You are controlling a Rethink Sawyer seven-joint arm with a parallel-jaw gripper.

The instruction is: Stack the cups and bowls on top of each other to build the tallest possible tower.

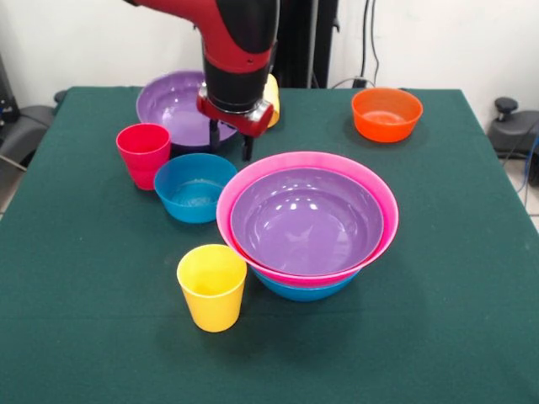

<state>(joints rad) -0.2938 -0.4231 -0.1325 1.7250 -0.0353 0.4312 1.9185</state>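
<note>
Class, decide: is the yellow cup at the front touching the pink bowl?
Touching. The front view shows no green table between the yellow cup and the pink bowl.

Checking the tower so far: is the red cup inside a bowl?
No, the red cup stands on the table beside the small blue bowl.

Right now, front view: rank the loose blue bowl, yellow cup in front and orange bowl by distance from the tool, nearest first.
1. Blue bowl: just below the tool, on the picture's left side.
2. Orange bowl: off to the picture's right, by the far edge.
3. Yellow cup: at the front, well below the tool.
</note>
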